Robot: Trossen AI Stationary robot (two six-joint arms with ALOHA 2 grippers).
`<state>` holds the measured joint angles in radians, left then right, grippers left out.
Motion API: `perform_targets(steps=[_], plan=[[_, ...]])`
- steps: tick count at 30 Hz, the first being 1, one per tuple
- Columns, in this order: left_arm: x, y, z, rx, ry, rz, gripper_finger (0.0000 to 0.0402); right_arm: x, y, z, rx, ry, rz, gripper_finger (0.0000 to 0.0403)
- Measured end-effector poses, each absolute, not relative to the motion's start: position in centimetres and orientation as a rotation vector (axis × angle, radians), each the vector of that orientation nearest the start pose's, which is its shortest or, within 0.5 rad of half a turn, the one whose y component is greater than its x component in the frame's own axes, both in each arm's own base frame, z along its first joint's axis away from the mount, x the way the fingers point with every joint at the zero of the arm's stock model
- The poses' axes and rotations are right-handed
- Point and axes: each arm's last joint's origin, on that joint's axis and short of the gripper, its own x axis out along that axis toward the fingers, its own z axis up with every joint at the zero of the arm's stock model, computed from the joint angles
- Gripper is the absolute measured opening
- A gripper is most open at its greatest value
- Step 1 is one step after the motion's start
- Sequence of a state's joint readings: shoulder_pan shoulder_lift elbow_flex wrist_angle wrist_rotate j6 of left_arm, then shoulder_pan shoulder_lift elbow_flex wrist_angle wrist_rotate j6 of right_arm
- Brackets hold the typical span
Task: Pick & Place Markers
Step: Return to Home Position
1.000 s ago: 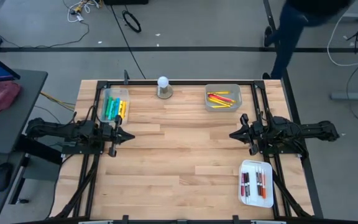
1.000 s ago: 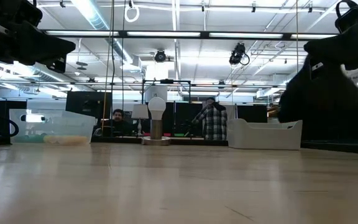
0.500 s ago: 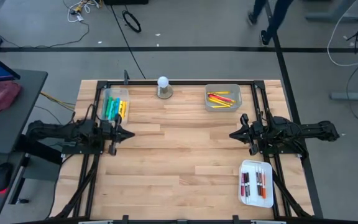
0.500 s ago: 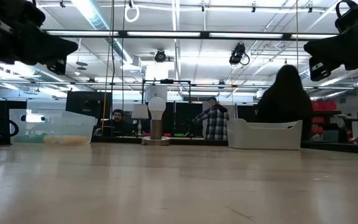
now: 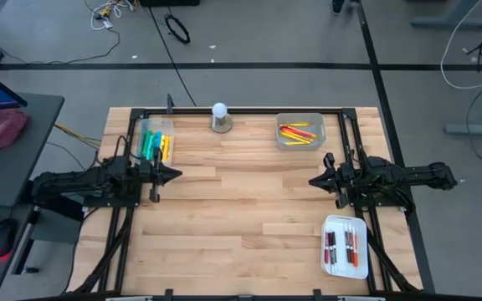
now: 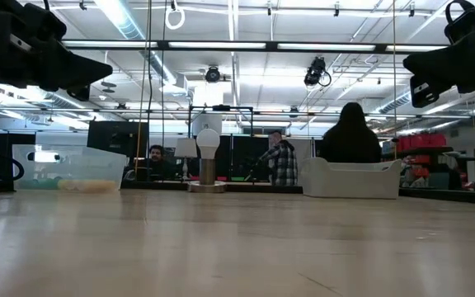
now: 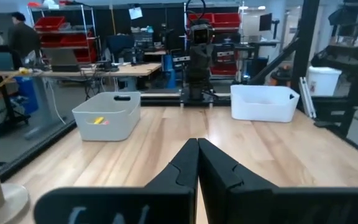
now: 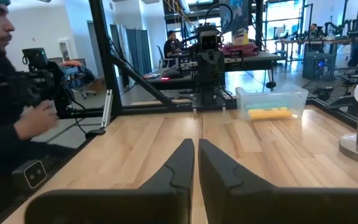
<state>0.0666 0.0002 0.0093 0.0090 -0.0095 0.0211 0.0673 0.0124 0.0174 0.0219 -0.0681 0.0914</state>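
Note:
The markers lie in three trays. Yellow, green and blue ones fill a clear tray at the far left. Red, orange and yellow ones lie in a grey tray at the far right. Dark and red ones lie in a white tray at the near right. My left gripper hovers shut and level just nearer than the clear tray, pointing toward the table's right. My right gripper hovers shut and level at mid right, pointing left. Both hold nothing; their shut fingers show in the wrist views.
A white ball on a round base stands at the far edge between the two far trays. A black frame runs along the table's far edge and sides. Bare wood lies between the grippers. People stand in the room beyond, one close by.
My left gripper has swung a little toward the table's far edge, staying shut and level. A person beyond the far edge has walked away from the table.

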Motion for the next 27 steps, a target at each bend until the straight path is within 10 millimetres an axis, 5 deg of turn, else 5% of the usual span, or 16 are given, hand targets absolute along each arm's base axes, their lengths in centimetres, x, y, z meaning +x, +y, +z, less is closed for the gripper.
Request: perform_targets(steps=[27], plan=[[9.72, 0.7, 17.2, -0.014, -0.069, 0.081, 0.0014, 9.7, 0.85, 17.06, 0.092, -0.021, 0.137, 0.0027]])
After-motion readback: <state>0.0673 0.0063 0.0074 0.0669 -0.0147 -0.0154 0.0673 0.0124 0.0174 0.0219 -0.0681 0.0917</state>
